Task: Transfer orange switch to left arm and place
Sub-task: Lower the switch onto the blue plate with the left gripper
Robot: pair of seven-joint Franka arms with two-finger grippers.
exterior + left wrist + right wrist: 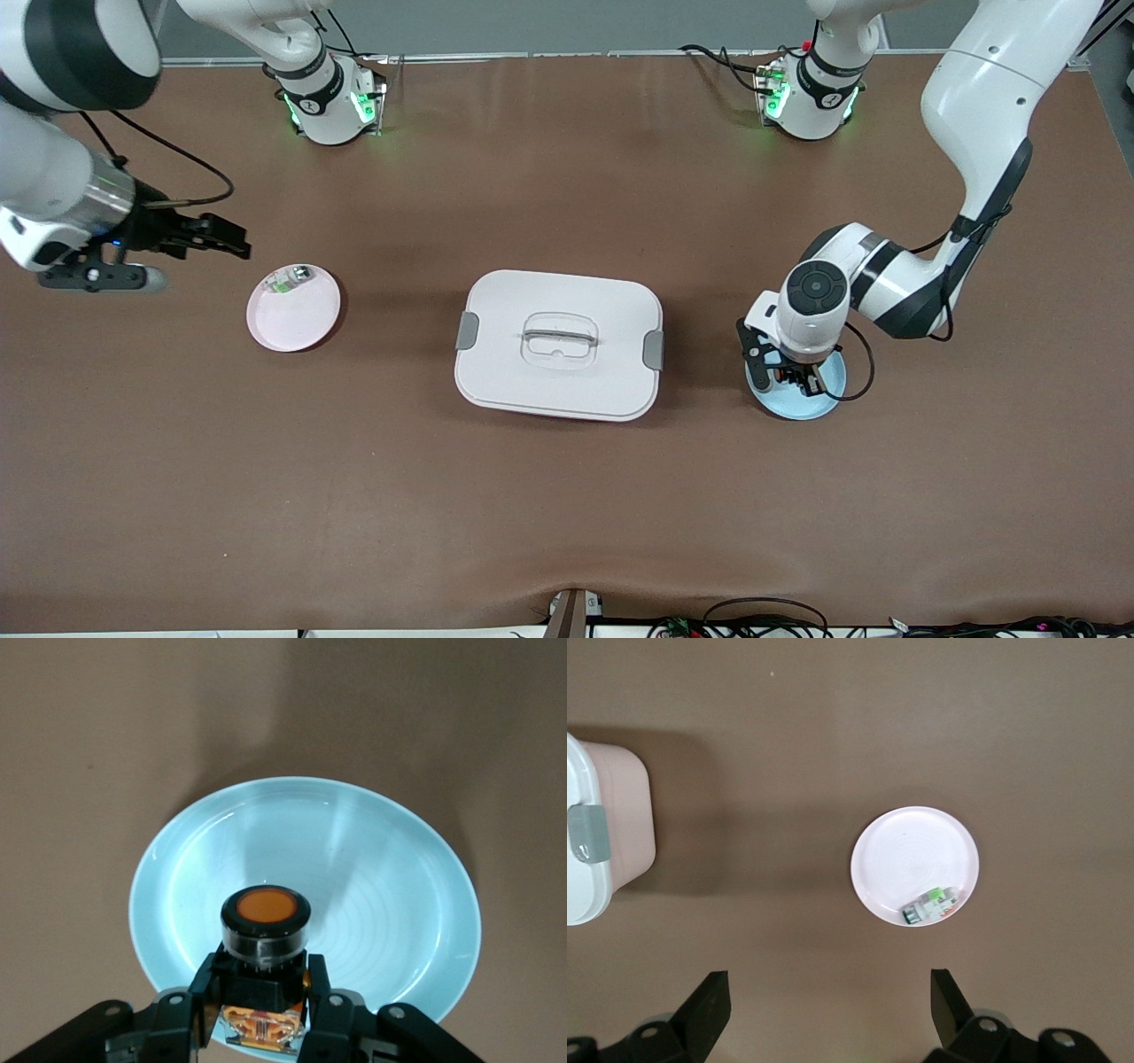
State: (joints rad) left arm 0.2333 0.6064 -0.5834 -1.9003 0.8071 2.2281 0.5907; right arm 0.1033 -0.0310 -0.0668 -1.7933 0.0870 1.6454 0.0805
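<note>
The orange switch [264, 935], a small black cylinder with an orange end, is held just above the light blue plate [399, 895] at the left arm's end of the table. My left gripper [263, 979] is just above that plate [811, 406], its fingers closed against the switch's black body. In the front view the left gripper [795, 379] hides most of the switch. The white box [567, 301] sits mid-table between the two plates. My right gripper [235, 239] is open and empty, up over the table beside the pink plate [297, 319].
A small green-and-white part [288, 280] lies in the pink plate and also shows in the right wrist view [928, 904]. The box's edge with a grey clip [586, 835] shows in the right wrist view. The table is brown.
</note>
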